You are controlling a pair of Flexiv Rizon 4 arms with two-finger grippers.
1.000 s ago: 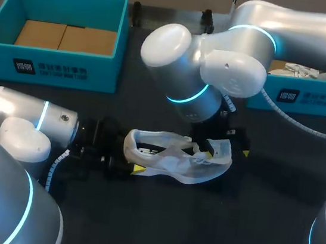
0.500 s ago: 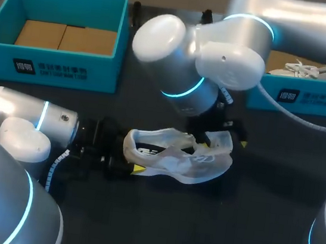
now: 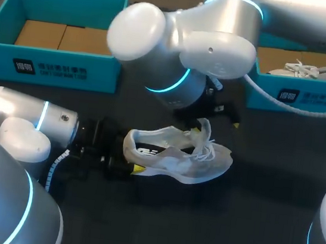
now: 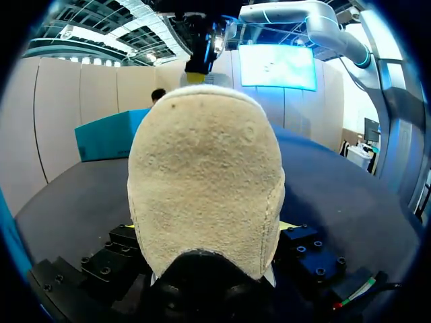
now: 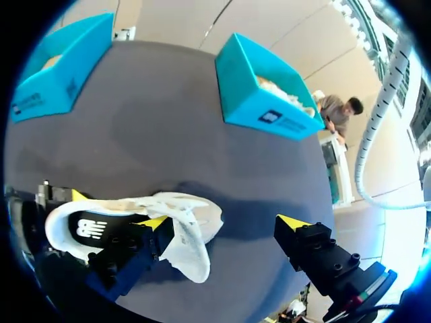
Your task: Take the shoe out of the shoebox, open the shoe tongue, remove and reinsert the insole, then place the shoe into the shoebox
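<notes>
Left claw (image 3: pixel 123 165) clamps the shoe (image 3: pixel 176 160) heel; right claw (image 5: pixel 222 225) gapes wide above; shoeboxes (image 3: pixel 68 67) well apart.

A robotics lab: left arm (image 3: pixel 24 128) and right arm (image 3: pixel 222 39) over a dark table (image 3: pixel 245 229), teal shoebox (image 3: pixel 56 66) at upper left, second box (image 3: pixel 298 98) upper right.

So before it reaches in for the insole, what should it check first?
1. Shoe out of its box, lying on the table: ok.
2. Left gripper clamped on the heel to steady it: ok.
3. Tongue lifted off the opening: ok, it stands up.
4. Right gripper open and empty: ok, one finger sits beside the tongue.
5. Insole in place and exposed: ok, its dark surface shows.
6. Laces clear of the opening: cannot tell.
</notes>
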